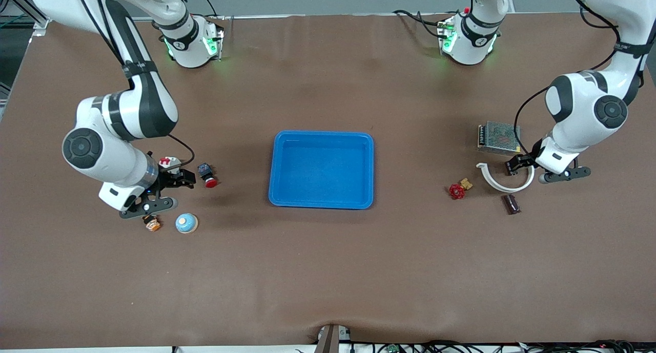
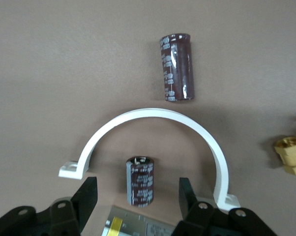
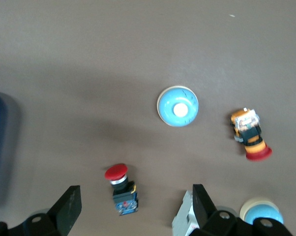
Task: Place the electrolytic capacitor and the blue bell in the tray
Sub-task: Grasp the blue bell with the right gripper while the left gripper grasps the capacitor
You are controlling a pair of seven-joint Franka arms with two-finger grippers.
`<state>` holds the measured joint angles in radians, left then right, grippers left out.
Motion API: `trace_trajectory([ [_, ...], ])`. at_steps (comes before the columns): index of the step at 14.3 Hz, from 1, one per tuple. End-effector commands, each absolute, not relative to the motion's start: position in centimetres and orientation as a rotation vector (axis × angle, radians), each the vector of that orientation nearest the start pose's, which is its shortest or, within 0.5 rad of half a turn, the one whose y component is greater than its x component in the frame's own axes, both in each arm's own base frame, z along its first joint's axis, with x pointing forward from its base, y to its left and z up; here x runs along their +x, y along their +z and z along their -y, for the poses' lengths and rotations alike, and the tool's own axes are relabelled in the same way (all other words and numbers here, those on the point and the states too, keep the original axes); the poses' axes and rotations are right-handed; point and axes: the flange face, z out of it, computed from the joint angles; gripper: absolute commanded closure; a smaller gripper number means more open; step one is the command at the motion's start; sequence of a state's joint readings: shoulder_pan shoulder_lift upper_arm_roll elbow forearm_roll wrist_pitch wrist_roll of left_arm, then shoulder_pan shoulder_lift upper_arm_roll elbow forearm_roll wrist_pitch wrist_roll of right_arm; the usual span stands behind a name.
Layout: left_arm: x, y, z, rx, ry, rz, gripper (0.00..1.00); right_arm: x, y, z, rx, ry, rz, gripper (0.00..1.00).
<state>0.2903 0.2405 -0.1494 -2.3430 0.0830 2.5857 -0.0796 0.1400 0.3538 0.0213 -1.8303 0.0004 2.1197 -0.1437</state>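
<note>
The blue tray [image 1: 322,169] lies mid-table with nothing in it. Two dark brown electrolytic capacitors lie at the left arm's end. The longer one [image 1: 511,204] [image 2: 176,67] is nearer the front camera than the white clamp. The shorter one [image 2: 140,180] lies inside the clamp's arc. My left gripper [image 1: 512,166] [image 2: 137,196] is open and low over the shorter one, a finger on each side with gaps. The blue bell [image 1: 186,223] [image 3: 178,106] sits at the right arm's end. My right gripper [image 1: 185,179] [image 3: 135,206] is open over a red push button [image 3: 121,189].
A white half-ring clamp [image 1: 505,181] [image 2: 158,118], a metal mesh power supply [image 1: 499,137] and a red valve handle with a brass fitting [image 1: 457,190] lie near the left gripper. An orange-and-red button [image 1: 151,223] and a white block [image 1: 168,162] lie near the right gripper.
</note>
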Motion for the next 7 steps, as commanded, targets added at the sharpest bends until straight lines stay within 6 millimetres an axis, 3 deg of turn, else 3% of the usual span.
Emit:
trace_trajectory([
  [1, 51.2, 21.3, -7.1, -3.130, -0.032, 0.233, 0.27, 62.8, 31.7, -8.7, -3.050, 0.088, 0.643, 0.00],
  [5, 50.9, 19.6, -7.2, -3.137, -0.014, 0.244, 0.37, 63.3, 29.1, -8.6, -2.997, 0.076, 0.847, 0.00],
  [7, 50.8, 19.1, -7.2, -3.139, 0.000, 0.244, 0.47, 63.8, 27.4, -7.7, -2.963, 0.041, 0.965, 0.00],
])
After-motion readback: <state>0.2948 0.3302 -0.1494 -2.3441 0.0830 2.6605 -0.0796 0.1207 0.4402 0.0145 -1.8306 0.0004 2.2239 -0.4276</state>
